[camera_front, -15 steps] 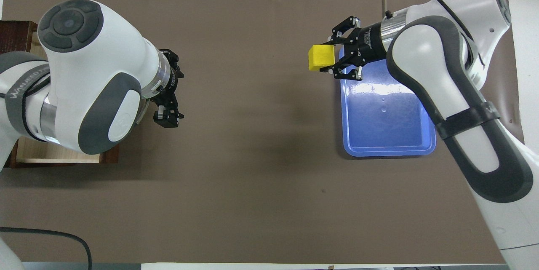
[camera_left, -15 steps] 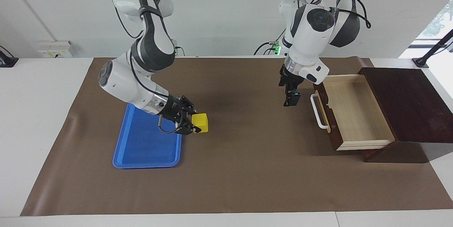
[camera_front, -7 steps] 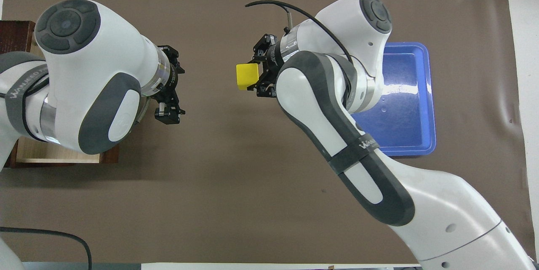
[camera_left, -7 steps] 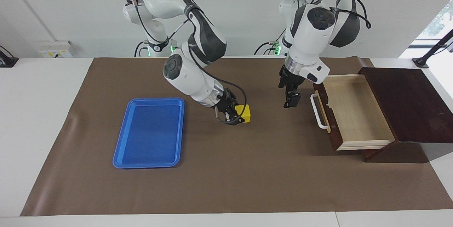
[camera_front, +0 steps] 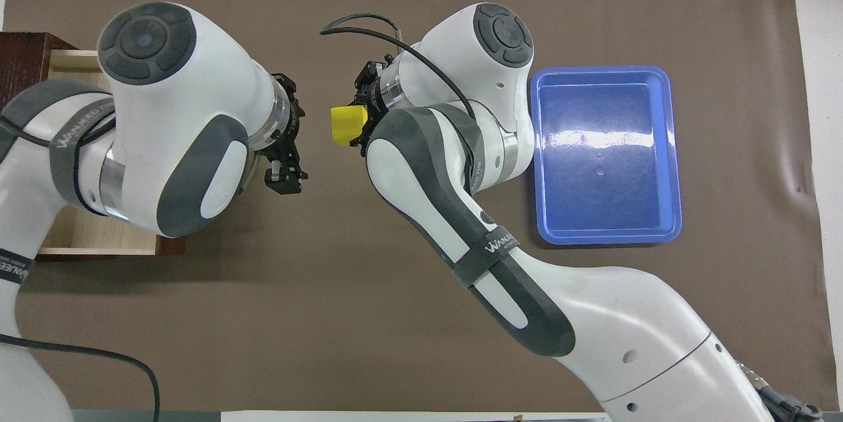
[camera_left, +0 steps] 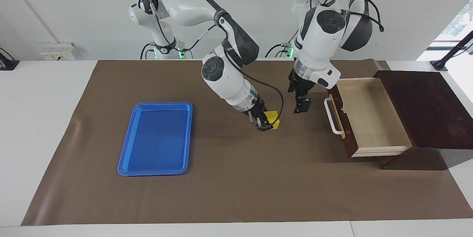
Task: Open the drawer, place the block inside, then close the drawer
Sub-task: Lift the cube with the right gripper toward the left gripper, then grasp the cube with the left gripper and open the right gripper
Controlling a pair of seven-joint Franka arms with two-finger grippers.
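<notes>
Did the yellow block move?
Yes. The block, held by the right gripper, went from beside the tray toward the drawer.

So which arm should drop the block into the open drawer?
Probably the left: the right gripper holds the yellow block over the middle of the mat, short of the open drawer. The left gripper, open and empty, hangs in front of the drawer's handle.

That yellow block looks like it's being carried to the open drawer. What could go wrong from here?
The right gripper pinches the block by one side, so it might slip out over the mat. The left gripper hangs between the block and the drawer, so the arms could bump. The block might catch the drawer's front rim.
</notes>
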